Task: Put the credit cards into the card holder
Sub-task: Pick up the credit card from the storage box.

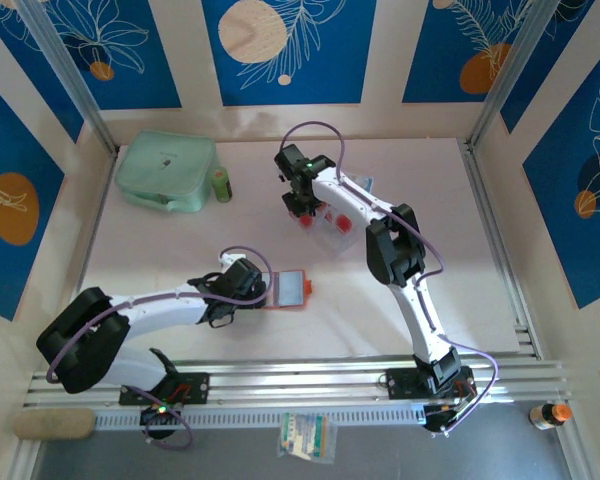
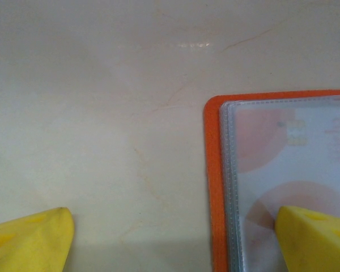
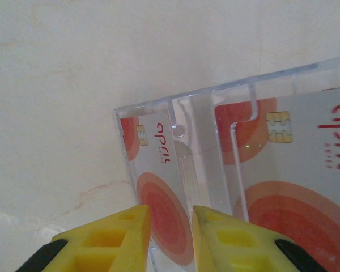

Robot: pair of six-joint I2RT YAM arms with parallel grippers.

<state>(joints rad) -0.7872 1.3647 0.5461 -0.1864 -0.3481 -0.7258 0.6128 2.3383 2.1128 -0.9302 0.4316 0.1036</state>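
Near edge of the surface, left of centre: the card holder (image 1: 290,290) lies open and flat, with an orange border around clear sleeves that face up.
Holder sleeve: through the cloudy plastic I make out pale red rings and a chip, so one card sits inside. The left wrist view cuts the holder off at the right and bottom, so I cannot see the rest of it there.
Left claw (image 2: 173,224): spread wide with nothing in it. One yellow finger (image 2: 28,241) hangs over bare surface and the other over the sleeve near the holder's corner. I cannot tell whether that finger touches the plastic.
Credit cards (image 3: 283,187): they stand in a clear case (image 3: 226,85) toward the far middle of the surface, well apart from the holder. They are pale, with red rings, a gold chip and red lettering. I see two faces up close, the bigger one cut off at the frame edge, and I cannot count them.
Right claw (image 3: 171,226): the fingers stand narrowly apart, straddling the left-hand card and a clear divider of the case. I cannot tell whether the pads pinch the card, because the contact lies below the bottom of the frame.
Far left corner: a mint-green pouch (image 1: 165,172) has a small green bottle (image 1: 221,184) just beside it on the right.
Front rail, by the arm bases: a printed packet (image 1: 305,436), a beige roll (image 1: 55,423) and a small bottle (image 1: 550,413), all too small for me to read.
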